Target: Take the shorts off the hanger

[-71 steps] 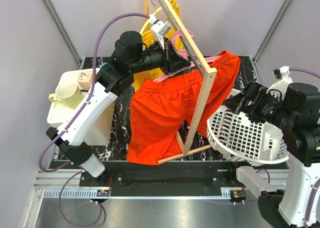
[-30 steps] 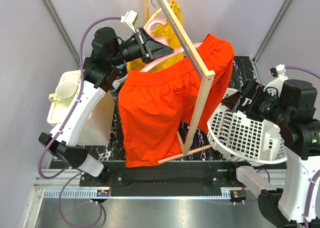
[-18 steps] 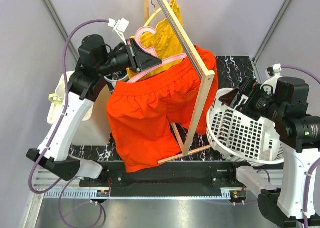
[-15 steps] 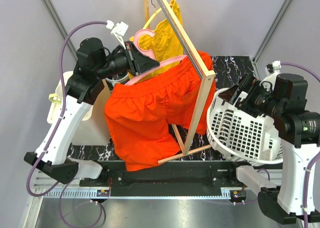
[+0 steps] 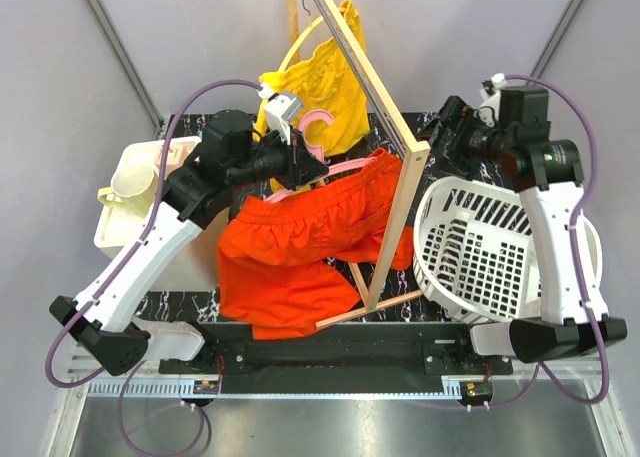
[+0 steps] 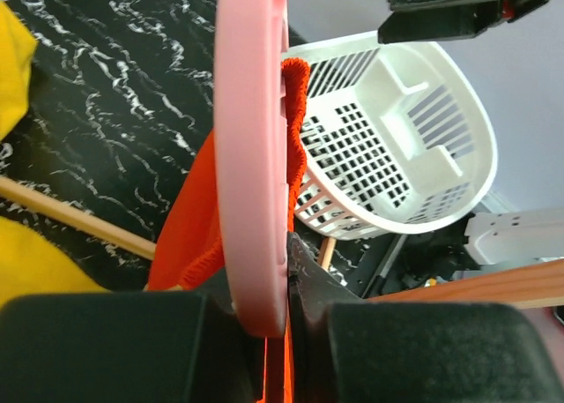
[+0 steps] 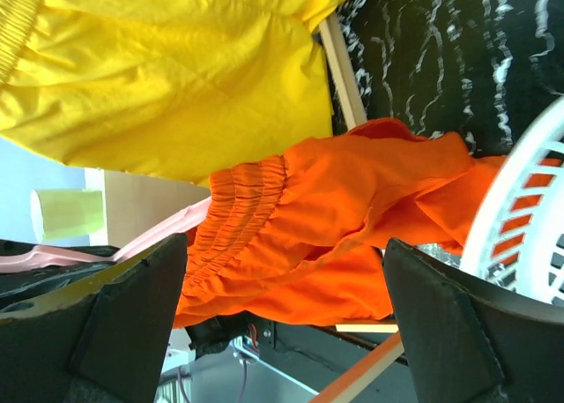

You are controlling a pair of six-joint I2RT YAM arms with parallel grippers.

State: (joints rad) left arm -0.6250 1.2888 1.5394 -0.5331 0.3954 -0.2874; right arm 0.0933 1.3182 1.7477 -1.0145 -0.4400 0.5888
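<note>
The orange-red shorts [image 5: 300, 242] hang by their waistband on the pink hanger [image 5: 318, 167] and slump in a bunch onto the black marble table. Their right end lies against the wooden rack post. My left gripper [image 5: 298, 160] is shut on the hanger near its hook. In the left wrist view the hanger [image 6: 251, 156] runs up between the fingers of that gripper [image 6: 278, 271], with the shorts [image 6: 189, 235] beside it. My right gripper [image 5: 438, 132] is open and empty, above the basket's far edge. In the right wrist view it [image 7: 282, 324] faces the shorts' gathered waistband [image 7: 335, 218] and the hanger [image 7: 167, 231].
A wooden rack [image 5: 400, 207] stands slanted across the middle. Yellow shorts [image 5: 320, 97] hang on a pale yellow hanger at the back. A white laundry basket [image 5: 490, 267] sits at the right. A cream tub with a pitcher [image 5: 130, 192] stands at the left.
My left gripper carried the hanger and shorts left and down, so the shorts now bunch on the table. My right arm swung left toward the shorts' right end.
</note>
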